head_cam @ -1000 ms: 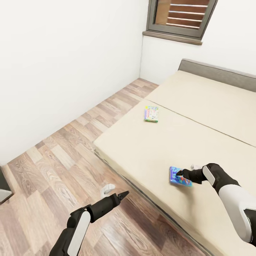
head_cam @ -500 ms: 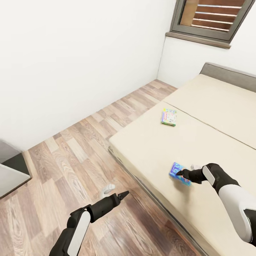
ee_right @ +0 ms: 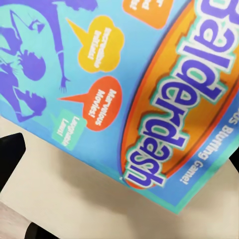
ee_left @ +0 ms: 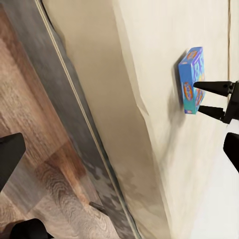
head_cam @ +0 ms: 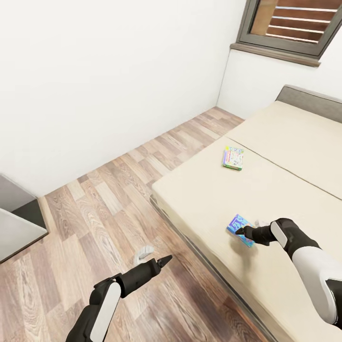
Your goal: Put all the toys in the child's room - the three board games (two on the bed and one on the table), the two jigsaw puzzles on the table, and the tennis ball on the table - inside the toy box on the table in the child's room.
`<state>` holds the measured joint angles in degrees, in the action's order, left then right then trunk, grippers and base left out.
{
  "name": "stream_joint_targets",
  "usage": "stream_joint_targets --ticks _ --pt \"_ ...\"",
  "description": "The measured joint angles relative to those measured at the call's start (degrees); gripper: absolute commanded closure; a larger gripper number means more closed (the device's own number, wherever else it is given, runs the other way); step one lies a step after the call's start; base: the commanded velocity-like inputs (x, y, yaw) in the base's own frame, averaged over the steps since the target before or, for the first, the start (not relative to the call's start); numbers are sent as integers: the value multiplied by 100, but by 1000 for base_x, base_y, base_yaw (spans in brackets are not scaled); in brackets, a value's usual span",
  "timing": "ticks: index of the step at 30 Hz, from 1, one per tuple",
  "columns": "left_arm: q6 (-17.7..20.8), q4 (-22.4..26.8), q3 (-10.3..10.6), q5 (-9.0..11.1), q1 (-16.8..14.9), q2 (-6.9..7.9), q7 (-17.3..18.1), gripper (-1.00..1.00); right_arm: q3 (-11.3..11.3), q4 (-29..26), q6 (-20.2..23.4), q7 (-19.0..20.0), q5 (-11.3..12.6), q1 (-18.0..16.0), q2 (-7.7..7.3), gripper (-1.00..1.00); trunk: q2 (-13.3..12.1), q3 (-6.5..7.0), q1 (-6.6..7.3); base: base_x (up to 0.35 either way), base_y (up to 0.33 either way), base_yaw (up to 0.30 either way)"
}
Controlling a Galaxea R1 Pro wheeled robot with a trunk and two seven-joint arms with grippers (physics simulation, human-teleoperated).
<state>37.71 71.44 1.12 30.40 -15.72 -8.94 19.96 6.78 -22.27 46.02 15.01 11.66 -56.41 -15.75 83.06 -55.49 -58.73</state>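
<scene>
The right gripper (head_cam: pixel 241 232) holds its fingers wide apart against the flat blue lettered game box (head_cam: pixel 240 230) (edge between fingertips, contact unclear) on the beige bed (head_cam: pixel 266 185).

The left gripper (head_cam: pixel 165 259): open, holding nothing.

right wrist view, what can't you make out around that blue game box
- Blue game box: its edges run off the right wrist view, so its full outline is cut off.
- Right gripper: in the head view, contact with the box is too small to tell.
- Far game box on the bed: lettering too small in the head view.
</scene>
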Motion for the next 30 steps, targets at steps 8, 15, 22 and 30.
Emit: stream_joint_targets --ticks 8,15,22,30 --pt "3 -2 0 2 -1 0 -11 -100 21 0 0 -6 2 0 -2 -100 0 0 0 0 0 10" --pt "5 1 0 2 -4 0 -6 -100 30 0 -3 -8 2 0 -8 -100 0 0 0 14 0 3" --pt "5 -1 0 0 -1 1 6 -100 34 0 -13 -15 2 0 -26 -100 0 0 1 136 0 1" --pt "6 -2 0 2 -4 0 1 -100 40 2 -16 -38 -4 -6 -40 -100 0 0 0 36 0 0"
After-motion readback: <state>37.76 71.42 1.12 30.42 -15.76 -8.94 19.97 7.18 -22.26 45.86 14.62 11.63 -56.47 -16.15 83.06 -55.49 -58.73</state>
